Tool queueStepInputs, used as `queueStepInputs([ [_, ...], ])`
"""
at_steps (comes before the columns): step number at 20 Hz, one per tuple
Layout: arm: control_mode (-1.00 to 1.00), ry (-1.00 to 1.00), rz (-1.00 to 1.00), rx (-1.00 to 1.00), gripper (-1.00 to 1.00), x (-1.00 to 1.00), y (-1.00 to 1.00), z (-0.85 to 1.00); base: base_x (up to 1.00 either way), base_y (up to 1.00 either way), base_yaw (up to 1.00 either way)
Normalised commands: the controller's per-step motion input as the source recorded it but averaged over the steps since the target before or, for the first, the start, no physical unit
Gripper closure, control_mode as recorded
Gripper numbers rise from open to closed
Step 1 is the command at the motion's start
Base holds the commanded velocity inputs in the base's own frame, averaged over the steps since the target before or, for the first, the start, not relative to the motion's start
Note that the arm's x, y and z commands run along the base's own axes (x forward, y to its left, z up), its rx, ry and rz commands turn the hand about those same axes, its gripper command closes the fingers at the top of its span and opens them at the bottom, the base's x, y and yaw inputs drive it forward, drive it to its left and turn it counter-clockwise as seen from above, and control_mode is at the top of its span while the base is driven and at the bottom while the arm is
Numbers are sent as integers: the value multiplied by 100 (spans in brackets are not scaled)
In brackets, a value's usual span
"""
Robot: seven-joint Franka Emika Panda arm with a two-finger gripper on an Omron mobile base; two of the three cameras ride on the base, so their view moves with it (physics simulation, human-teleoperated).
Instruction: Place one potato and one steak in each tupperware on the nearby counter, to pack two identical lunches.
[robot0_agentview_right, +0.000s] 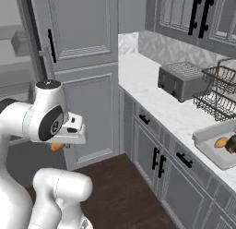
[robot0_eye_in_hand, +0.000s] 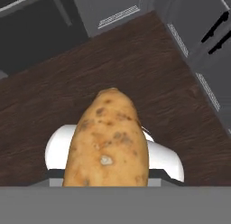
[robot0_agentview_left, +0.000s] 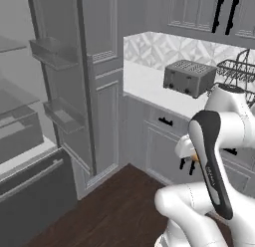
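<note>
Hand view has the potato [robot0_eye_in_hand: 107, 139] clamped in the gripper [robot0_eye_in_hand: 107, 180], hanging over dark wood floor [robot0_eye_in_hand: 180, 105]. Right base view: a tupperware [robot0_agentview_right: 209, 152] on the surface [robot0_agentview_right: 156, 99] already holds another potato [robot0_agentview_right: 221, 142].

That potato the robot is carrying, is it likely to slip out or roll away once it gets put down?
The potato looks firm and rounded, so it would probably roll a bit on a flat surface. Its skin seems rough and speckled, so likely not slippery. The gripper is shut on it, over the wooden floor.
</note>
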Motion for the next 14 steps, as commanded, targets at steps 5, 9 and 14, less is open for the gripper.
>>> queueStepInputs([
  [5, 100, 0, 0, 0, 100, 0, 0, 0, 0, -72, -74],
  [9, 100, 0, 0, 0, 100, 0, 0, 0, 0, -66, -77],
  [14, 100, 0, 0, 0, 100, 0, 0, 0, 0, -87, -71],
])
